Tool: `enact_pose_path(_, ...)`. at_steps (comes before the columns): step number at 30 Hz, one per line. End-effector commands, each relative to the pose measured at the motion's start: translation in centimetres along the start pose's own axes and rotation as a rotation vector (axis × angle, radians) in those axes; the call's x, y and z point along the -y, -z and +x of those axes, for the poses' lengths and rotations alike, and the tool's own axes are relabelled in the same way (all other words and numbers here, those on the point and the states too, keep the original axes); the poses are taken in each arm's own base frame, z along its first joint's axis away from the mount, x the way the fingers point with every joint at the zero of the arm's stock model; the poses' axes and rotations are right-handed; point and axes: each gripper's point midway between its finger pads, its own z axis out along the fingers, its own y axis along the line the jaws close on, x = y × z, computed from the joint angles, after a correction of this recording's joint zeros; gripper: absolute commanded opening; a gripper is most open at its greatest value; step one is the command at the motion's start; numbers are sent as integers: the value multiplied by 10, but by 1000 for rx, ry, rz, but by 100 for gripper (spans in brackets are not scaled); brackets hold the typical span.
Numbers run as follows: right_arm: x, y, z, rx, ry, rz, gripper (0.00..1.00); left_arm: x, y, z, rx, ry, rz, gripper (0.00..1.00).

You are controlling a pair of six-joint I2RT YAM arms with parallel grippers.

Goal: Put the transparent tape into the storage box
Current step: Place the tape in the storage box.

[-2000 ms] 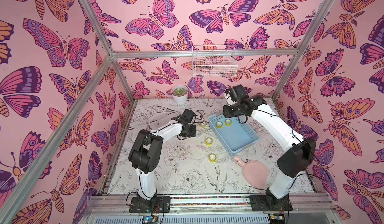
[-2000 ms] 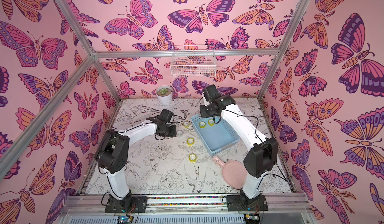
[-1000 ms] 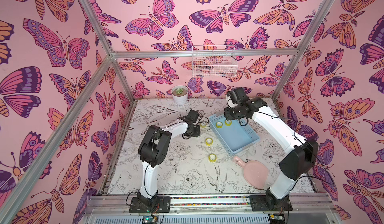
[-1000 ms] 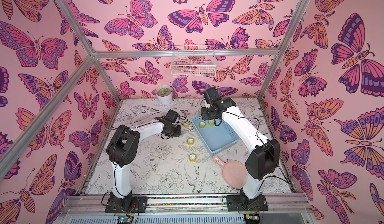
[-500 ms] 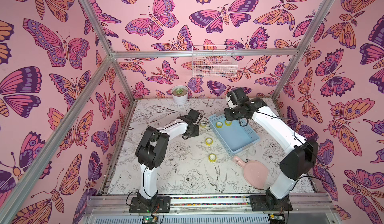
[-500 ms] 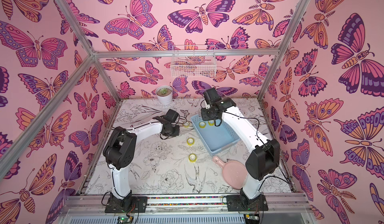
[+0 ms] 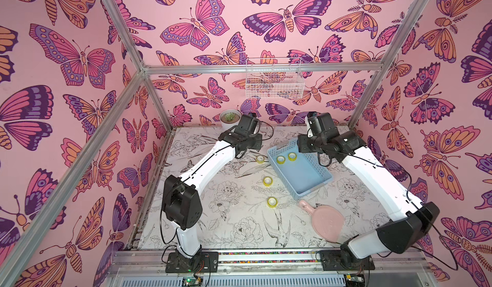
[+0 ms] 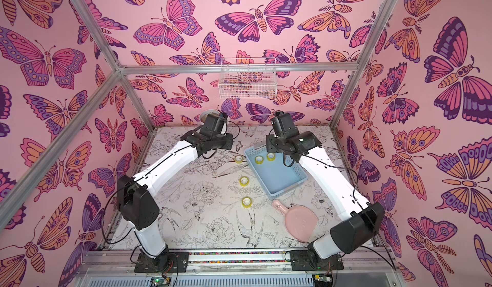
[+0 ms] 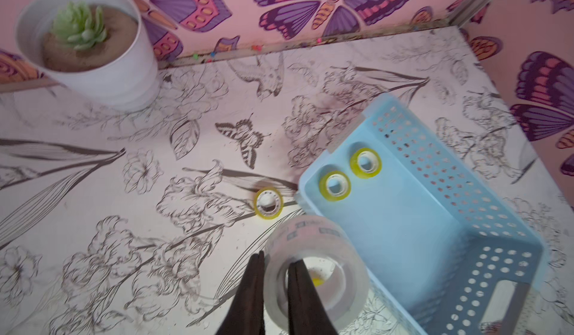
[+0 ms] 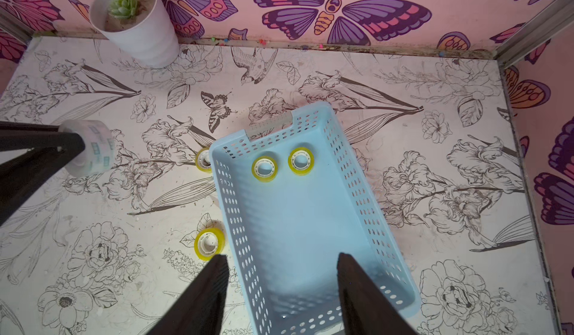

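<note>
Task thing: the transparent tape (image 9: 310, 237), the big clear roll, is pinched in the left gripper (image 9: 276, 259). One finger goes through the core, the other sits on the outside wall.
Where it's at: up off the table (image 7: 239, 235) by the look of it. It's beside the storage box (image 7: 303, 173) on the left arm's side, near the far corner. Going by the right wrist view, it's not over the opening yet.
Other claw: the right gripper (image 10: 279, 286) has its jaws spread wide with nothing in them, hanging over the box's near end.
Done so far: I'd call the pickup finished. Two small yellowish tape rolls (image 10: 264, 168) already lie flat on the box floor at the far end.
Left to do: carry the clear roll over the wall and let go. Three loose yellowish rolls (image 7: 267, 181) sit on the table, one right up against the box's far corner. If those count too, there's plenty left.
Edges: the perforated side wall stands between the roll and the box floor. The roll hangs below the fingers, so my guess is its lower edge would clip the rim first.
Open room: most of the box floor is bare. With the right claw parked over the near end, the middle looks like the easy drop spot.
Out of the way: the succulent pot (image 7: 230, 118) by the back wall and the pink handled board (image 7: 326, 223) past the box's near corner.
</note>
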Motion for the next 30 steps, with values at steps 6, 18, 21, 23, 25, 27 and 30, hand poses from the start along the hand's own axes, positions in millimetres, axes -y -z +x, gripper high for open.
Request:
enact_pose_path(6,24,36,-8,104,-85,34,65,74,-50,37,-148,-176,122,0)
enact_pose_path(18,29,75,-13,169,-84,1,64,119,-124,106,-322,-308,150,0)
enact_pose_path(21,28,72,-9,154,-77,-5,65,121,-139,117,-348,-328,133,0)
enact_pose_path(23,27,71,-5,147,-75,-11,64,121,-147,121,-355,-334,118,0)
enact_pose_path(25,26,69,-3,139,-73,-19,65,119,-152,123,-355,-334,104,0)
enact_pose_path(27,25,68,0,133,-71,-23,65,116,-158,129,-368,-339,90,0)
enact_pose_path(30,26,65,3,121,-60,-19,65,111,-163,136,-388,-341,69,0)
